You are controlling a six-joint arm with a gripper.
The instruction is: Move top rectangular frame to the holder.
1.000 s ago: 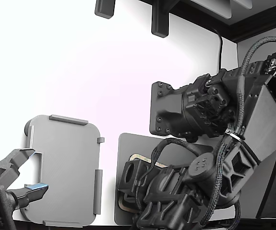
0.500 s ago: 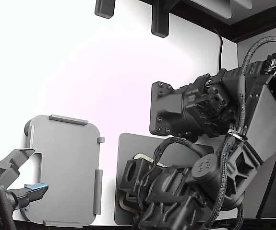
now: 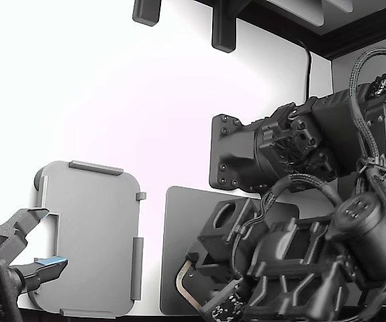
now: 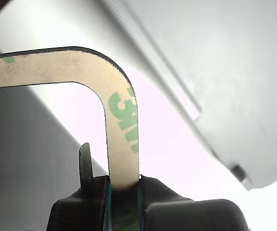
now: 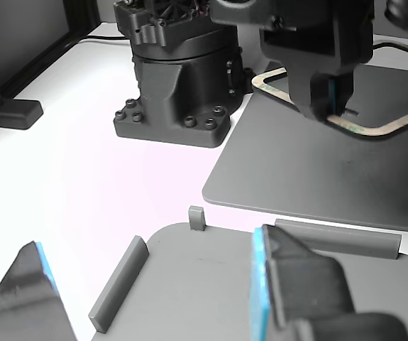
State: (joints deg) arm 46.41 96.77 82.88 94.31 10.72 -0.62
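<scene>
Frame (image 5: 374, 128) lifted off mat (image 5: 296, 170), clamped in gripper (image 5: 329, 106).

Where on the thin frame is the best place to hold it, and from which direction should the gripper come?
Pinch a straight side of the frame from above, near a corner, one finger inside the opening and one outside. It is flat, thin and open-centred, so only the strip gives purchase. The gripper appears shut on it this way, above the dark mat.
</scene>
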